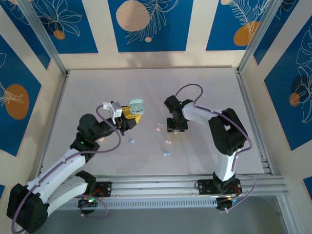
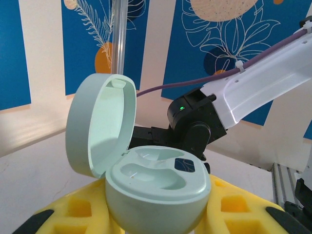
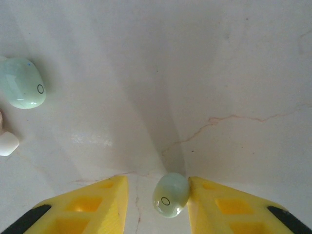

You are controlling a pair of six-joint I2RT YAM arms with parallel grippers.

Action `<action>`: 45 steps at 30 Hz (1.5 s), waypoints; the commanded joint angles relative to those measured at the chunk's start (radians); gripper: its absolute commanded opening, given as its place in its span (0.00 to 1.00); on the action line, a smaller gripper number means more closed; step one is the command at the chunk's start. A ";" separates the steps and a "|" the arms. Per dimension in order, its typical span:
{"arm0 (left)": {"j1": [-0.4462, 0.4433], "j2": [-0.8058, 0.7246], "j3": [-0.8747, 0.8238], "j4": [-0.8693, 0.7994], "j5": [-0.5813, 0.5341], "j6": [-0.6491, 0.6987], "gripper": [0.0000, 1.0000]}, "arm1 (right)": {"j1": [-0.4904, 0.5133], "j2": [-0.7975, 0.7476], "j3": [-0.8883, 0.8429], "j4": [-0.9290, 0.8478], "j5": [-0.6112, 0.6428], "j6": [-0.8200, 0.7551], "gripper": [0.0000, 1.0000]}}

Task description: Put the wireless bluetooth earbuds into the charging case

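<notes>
A mint earbud (image 3: 170, 195) lies on the desk (image 3: 234, 73) between the fingers of the spread right gripper (image 3: 157, 181), against the right one, long axis along them. Farther left, well apart, the left gripper (image 1: 130, 113) pinches the open charging case (image 2: 156, 180).

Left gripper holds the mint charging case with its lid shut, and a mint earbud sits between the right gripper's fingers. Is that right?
Not quite: the lid is open, not shut. The left wrist view shows it swung up off the mint charging case held by the left gripper. The rest stands: a mint earbud sits between the fingers of the right gripper.
</notes>
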 commanded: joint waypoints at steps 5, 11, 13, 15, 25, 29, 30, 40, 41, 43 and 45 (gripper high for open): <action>-0.005 -0.002 0.012 0.040 -0.002 -0.022 0.31 | -0.010 0.030 0.047 -0.037 0.012 -0.035 0.38; -0.005 -0.002 0.013 0.040 -0.002 -0.024 0.31 | -0.016 0.027 0.071 -0.050 0.010 -0.057 0.38; -0.005 -0.002 0.012 0.041 -0.002 -0.026 0.31 | -0.019 0.028 0.079 -0.052 0.009 -0.064 0.38; -0.005 -0.001 0.012 0.042 -0.002 -0.027 0.31 | -0.024 0.033 0.083 -0.056 0.008 -0.069 0.39; -0.005 0.001 0.014 0.046 -0.001 -0.029 0.31 | -0.032 0.092 0.117 -0.080 -0.052 -0.097 0.34; -0.005 0.001 0.013 0.046 0.001 -0.029 0.31 | -0.032 0.106 0.124 -0.091 -0.054 -0.098 0.31; -0.005 0.001 0.012 0.043 0.001 -0.029 0.31 | -0.032 0.105 0.126 -0.090 -0.054 -0.100 0.30; -0.005 0.000 0.011 0.041 -0.002 -0.025 0.31 | -0.027 0.109 0.130 -0.114 -0.080 -0.109 0.28; -0.005 0.001 0.011 0.041 -0.002 -0.025 0.31 | -0.027 0.109 0.130 -0.117 -0.081 -0.110 0.28; -0.005 0.002 0.012 0.043 0.000 -0.026 0.31 | -0.026 0.108 0.131 -0.121 -0.083 -0.110 0.28; -0.005 0.003 0.013 0.043 0.000 -0.026 0.31 | -0.028 0.112 0.131 -0.117 -0.090 -0.111 0.28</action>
